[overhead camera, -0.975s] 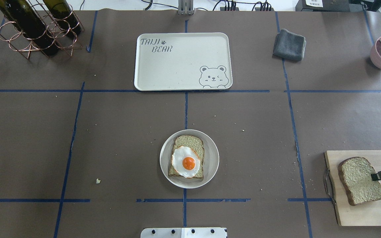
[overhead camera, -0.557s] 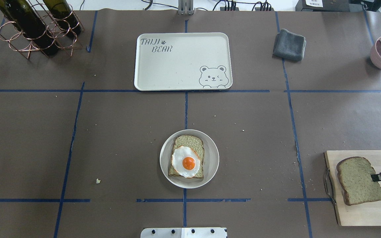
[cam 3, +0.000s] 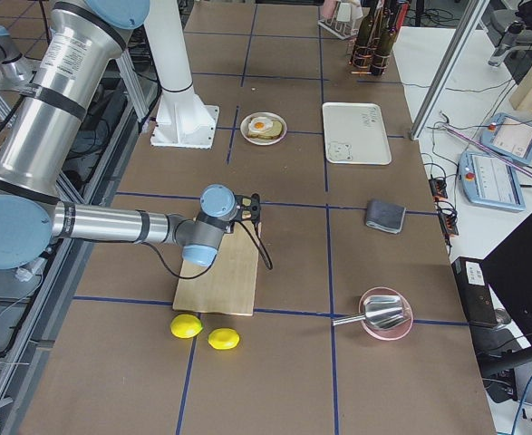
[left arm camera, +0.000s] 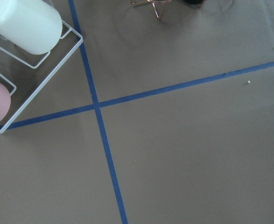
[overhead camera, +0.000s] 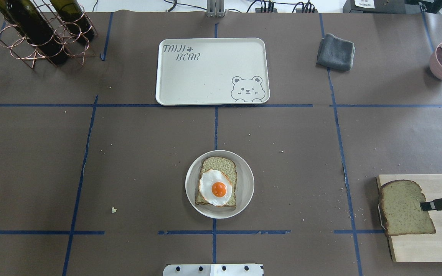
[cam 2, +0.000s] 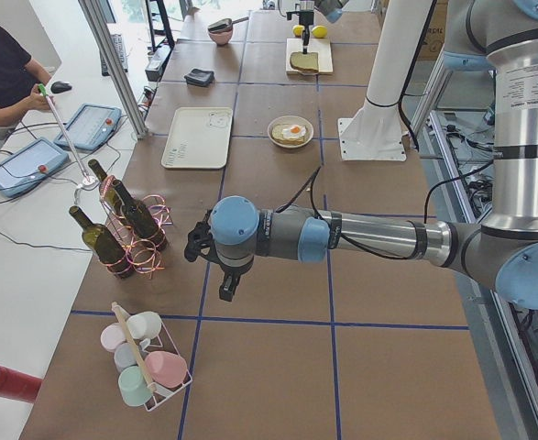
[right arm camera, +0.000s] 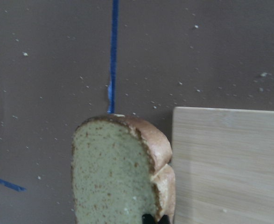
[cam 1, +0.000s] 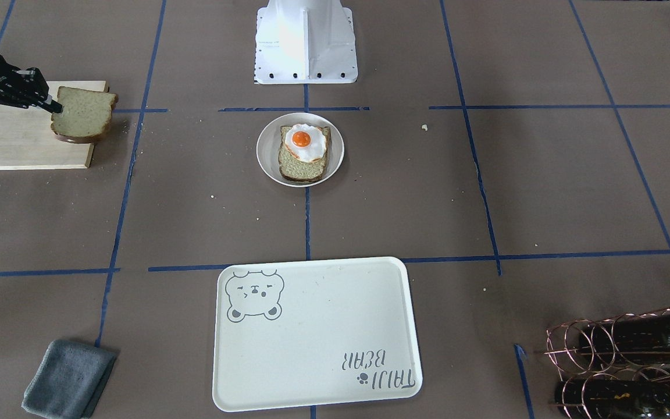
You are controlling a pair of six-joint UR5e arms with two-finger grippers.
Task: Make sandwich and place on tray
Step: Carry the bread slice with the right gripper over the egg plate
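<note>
Right gripper (overhead camera: pixel 424 206): you will find its fingers closed narrowly on the edge of the held bread slice (overhead camera: pixel 403 209), gripping it at the side that faces the counter's right end. The slice lies roughly flat and appears lifted off the wooden cutting board (overhead camera: pixel 436 245). It overhangs the board's inner edge, toward the counter's middle. The board sits near the right end of the counter, on the robot's side, with two lemons (cam 3: pixel 204 332) just beyond it toward that end.

Left gripper (cam 2: pixel 225 284): it hangs above bare counter near the left end. You can see it in the left side view only, and its fingers are wide open.

Plated bread slice (overhead camera: pixel 221 164): it lies on the round off-white plate (overhead camera: pixel 246 191) at mid-counter, close to the robot-side edge. The fried egg (overhead camera: pixel 215 188) rests on top of it, yolk up and uncovered.

Tray (overhead camera: pixel 205 76): it is at the middle of the far edge, well apart from the plate, with only its bear drawing and lettering showing on it.

Other items: a folded grey cloth (overhead camera: pixel 335 52) lies to the right of the tray. Wine bottles in a copper wire rack (overhead camera: pixel 40 34) stand at the far left corner.
</note>
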